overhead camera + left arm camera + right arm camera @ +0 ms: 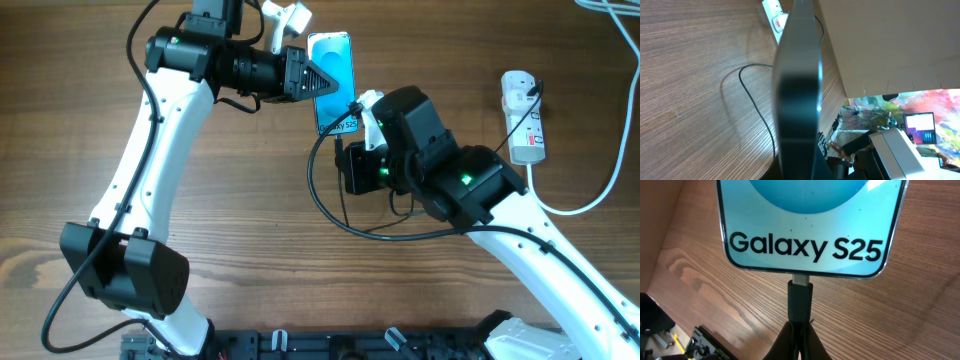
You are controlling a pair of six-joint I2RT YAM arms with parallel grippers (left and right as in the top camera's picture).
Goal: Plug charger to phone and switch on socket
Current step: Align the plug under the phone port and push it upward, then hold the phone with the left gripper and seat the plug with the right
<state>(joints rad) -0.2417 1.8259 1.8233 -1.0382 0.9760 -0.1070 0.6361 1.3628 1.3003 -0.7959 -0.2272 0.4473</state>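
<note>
The phone (810, 220), cyan screen facing up and "Galaxy S25" printed at its near end, is held up in the air, well above the desk. The left gripper (316, 80) is clamped on its left side and steadies it. At the phone's near end, the charger (800, 300) has its small dark connector pressed to the port, with a sliver of metal tip showing, so it looks started but not fully seated. The right gripper (800, 337) is closed tightly on the connector from below. The charger's thin black cable loops back across the desk towards the near edge.

The plugging step is in hand. The next move likely calls for a straight push along the phone's long axis while the left gripper braces it.

The socket (522, 118), a white strip with a white cord (590, 200), lies untouched near the desk's right edge, well apart from both grippers; its switch comes afterwards.
</note>
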